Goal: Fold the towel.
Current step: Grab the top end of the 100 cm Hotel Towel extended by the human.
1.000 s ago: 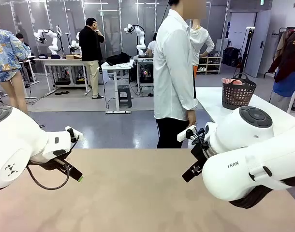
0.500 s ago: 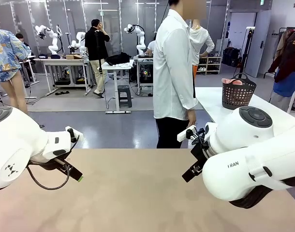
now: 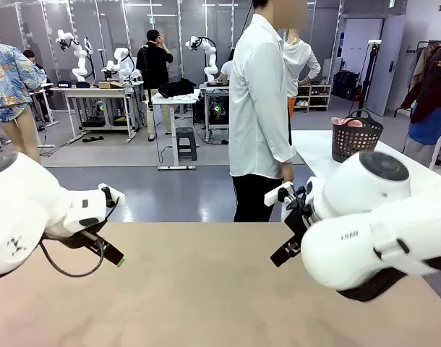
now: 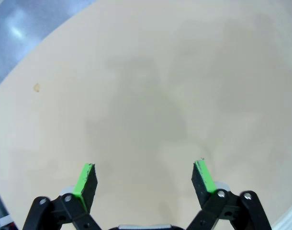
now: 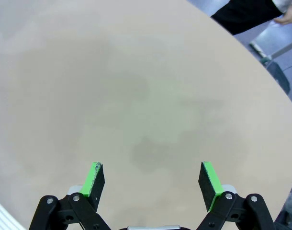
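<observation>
Both arms have shifted slightly; I see each claw spread wide.
Left claw [image 4: 146, 170] and right claw [image 5: 151, 173] hover over the smooth, open tan desk [image 3: 206, 296]; the towel [image 3: 348, 122] lies bunched in the dark perforated basket [image 3: 356, 146], far right.

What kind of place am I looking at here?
Probably a robotics lab: the left gripper and right gripper hang open over a tan table, a person stands at its far side, and workbenches with equipment fill the hall behind.
</observation>
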You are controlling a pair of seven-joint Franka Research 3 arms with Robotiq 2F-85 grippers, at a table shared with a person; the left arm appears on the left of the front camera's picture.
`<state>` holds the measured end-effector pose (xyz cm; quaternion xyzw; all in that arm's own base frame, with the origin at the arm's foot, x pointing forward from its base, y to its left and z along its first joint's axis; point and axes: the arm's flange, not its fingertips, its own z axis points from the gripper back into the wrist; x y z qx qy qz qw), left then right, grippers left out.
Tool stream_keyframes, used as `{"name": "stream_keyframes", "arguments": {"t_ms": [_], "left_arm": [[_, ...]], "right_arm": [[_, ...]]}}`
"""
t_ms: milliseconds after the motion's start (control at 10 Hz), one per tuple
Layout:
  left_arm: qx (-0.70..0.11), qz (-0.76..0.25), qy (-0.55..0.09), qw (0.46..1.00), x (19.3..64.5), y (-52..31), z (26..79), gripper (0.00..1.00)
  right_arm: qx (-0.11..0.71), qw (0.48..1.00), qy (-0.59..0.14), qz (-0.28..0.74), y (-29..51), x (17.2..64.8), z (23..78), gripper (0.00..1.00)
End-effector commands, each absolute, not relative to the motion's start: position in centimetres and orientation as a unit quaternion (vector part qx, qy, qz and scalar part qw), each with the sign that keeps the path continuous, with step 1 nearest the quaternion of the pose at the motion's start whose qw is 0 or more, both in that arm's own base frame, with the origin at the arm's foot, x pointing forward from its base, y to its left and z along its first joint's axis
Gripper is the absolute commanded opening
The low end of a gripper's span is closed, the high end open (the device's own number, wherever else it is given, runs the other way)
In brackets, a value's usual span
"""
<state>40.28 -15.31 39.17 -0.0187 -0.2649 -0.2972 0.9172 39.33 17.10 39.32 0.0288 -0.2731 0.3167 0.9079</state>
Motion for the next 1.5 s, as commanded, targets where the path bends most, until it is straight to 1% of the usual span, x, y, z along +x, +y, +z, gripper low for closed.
{"name": "stream_keyframes", "arguments": {"t_ms": [0,100,200,300,500,600,700,800,1000,1100,1300,1400], "left_arm": [[-0.061,-0.312,-0.216,0.923,40.3,-13.5,45.9,1.00],[-0.084,-0.300,-0.197,0.930,40.0,-12.3,48.8,1.00],[-0.132,-0.286,-0.170,0.934,39.8,-10.5,52.2,1.00],[-0.224,-0.262,-0.145,0.928,39.5,-7.7,55.5,1.00],[-0.368,-0.220,-0.126,0.894,39.4,-1.3,58.7,1.00],[-0.430,-0.196,-0.132,0.871,39.4,2.1,59.2,1.00],[-0.474,-0.174,-0.144,0.851,39.0,5.3,59.3,1.00],[-0.523,-0.155,-0.164,0.822,38.4,9.1,58.9,1.00],[-0.572,-0.090,-0.194,0.792,37.4,15.5,56.9,1.00],[-0.583,-0.070,-0.202,0.784,36.1,18.3,55.8,1.00],[-0.613,-0.025,-0.247,0.750,33.9,24.0,54.5,1.00],[-0.624,-0.016,-0.254,0.739,32.9,26.2,53.8,1.00]], "right_arm": [[0.076,0.914,-0.236,0.322,15.1,38.9,46.1,1.00],[0.116,0.911,-0.232,0.319,14.1,38.6,48.9,1.00],[0.154,0.916,-0.203,0.311,12.4,38.3,51.9,1.00],[0.249,0.908,-0.174,0.287,10.0,38.3,54.6,1.00],[0.367,0.888,-0.142,0.238,4.8,38.4,56.6,1.00],[0.424,0.870,-0.137,0.210,2.0,38.2,56.6,1.00],[0.474,0.851,-0.136,0.183,-0.8,37.9,56.2,1.00],[0.516,0.829,-0.147,0.156,-4.1,37.2,55.5,1.00],[0.577,0.791,-0.172,0.111,-10.0,35.2,54.1,1.00],[0.591,0.778,-0.190,0.096,-12.5,33.9,53.6,1.00],[0.621,0.747,-0.230,0.058,-17.3,31.7,52.7,1.00],[0.629,0.737,-0.243,0.049,-18.8,30.8,52.3,1.00]]}}
